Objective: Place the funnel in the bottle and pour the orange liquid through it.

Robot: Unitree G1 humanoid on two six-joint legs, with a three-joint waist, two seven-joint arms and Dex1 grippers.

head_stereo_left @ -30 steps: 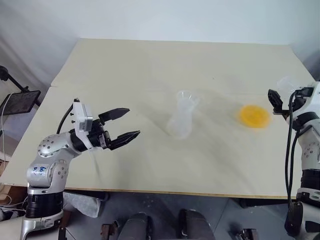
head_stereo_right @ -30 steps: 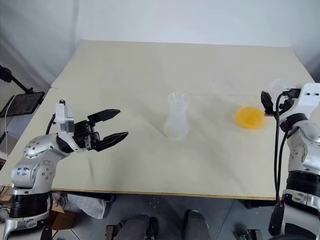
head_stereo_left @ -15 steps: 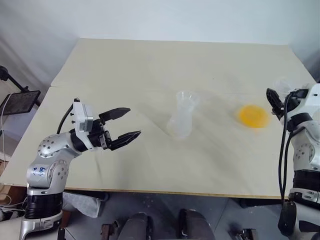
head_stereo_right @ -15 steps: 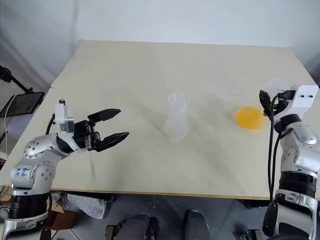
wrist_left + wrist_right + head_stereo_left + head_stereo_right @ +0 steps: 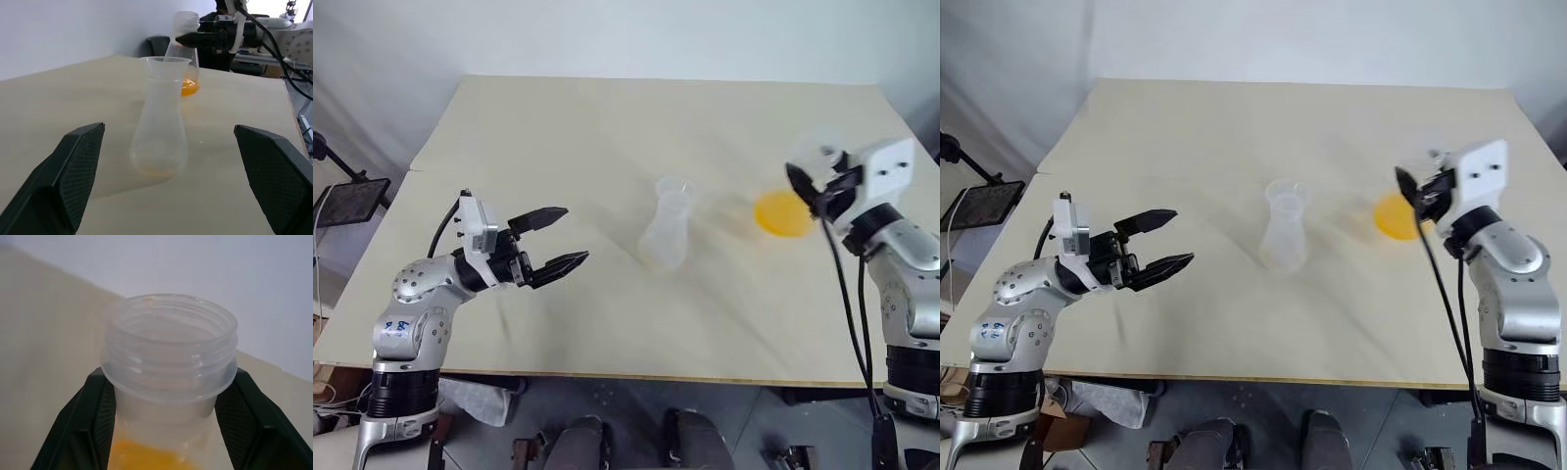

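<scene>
Eye views: since a second ago the right gripper (image 5: 818,183) has clamped its fingers on the neck of the flask (image 5: 803,186) and carried it off the table edge at 3 o'clock, inward toward the bottle (image 5: 668,233). The orange liquid (image 5: 781,213) rides in the flask's base. The funnel (image 5: 1285,195) appears already seated in the bottle's mouth, so the pour seems the step in hand. The left gripper (image 5: 558,240) holds at 9 o'clock of the bottle, jaws spread and empty, unmoved.

Left wrist view: the bottle stands upright between the spread fingers (image 5: 63,176) but well apart from them. The flask hangs behind it at 12 o'clock, upright.

Right wrist view: both fingers (image 5: 95,416) press the flask's neck just under its threaded collar.

Surface and room: a bare beige table (image 5: 607,127), a white wall behind, and a dark stand (image 5: 347,191) at the far left.
</scene>
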